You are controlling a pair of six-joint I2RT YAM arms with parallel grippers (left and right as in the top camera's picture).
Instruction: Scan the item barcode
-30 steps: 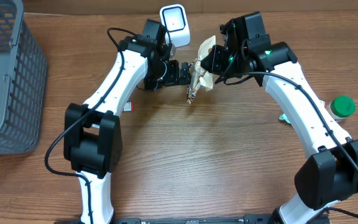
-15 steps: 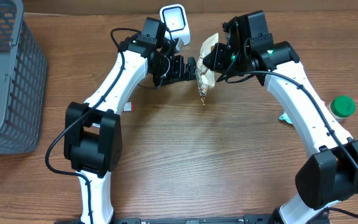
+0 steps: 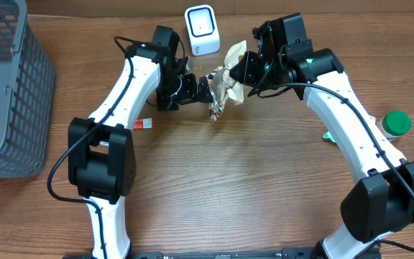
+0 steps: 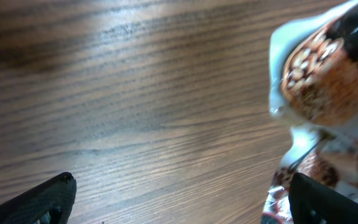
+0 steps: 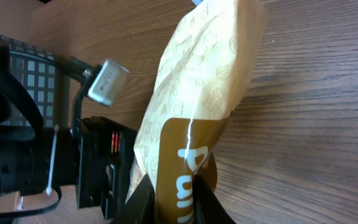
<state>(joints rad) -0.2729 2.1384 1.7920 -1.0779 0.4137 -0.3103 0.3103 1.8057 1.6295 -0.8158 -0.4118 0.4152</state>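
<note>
I am at the presenting step, as I judge it. My right gripper point(image 5: 173, 208) is closed tight on the right side of the snack packet point(image 3: 225, 85). It holds the packet off the table, just below and to the right of the white scanner point(image 3: 200, 30), which stands at the top middle of the overhead view. My left gripper point(image 4: 182, 186) stands wide open with nothing in it. In its own wrist view the packet fills the upper right corner, close to my right-hand fingertip there, but I cannot tell whether they touch.

I see no barcode in any view, so I take it the scan is not yet done. The next move, I think, calls for turning the packet until the barcode panel faces the scanner's window. The film is crumpled, so it may also need to be held flat. My open left jaws are well placed to close on the free end and steady or re-grip it.

As for writing, the right wrist view shows a brown band near my fingers point(image 5: 211, 202) with large white letters. They are cut off and I cannot read a word. Above the band the pale wrapper carries a faint pattern of outlines. The left wrist view shows a blurred picture of nuts or grains. A small red-and-white tag point(image 3: 144, 124) lies on the table point(image 3: 228, 187), too small to read.
</note>
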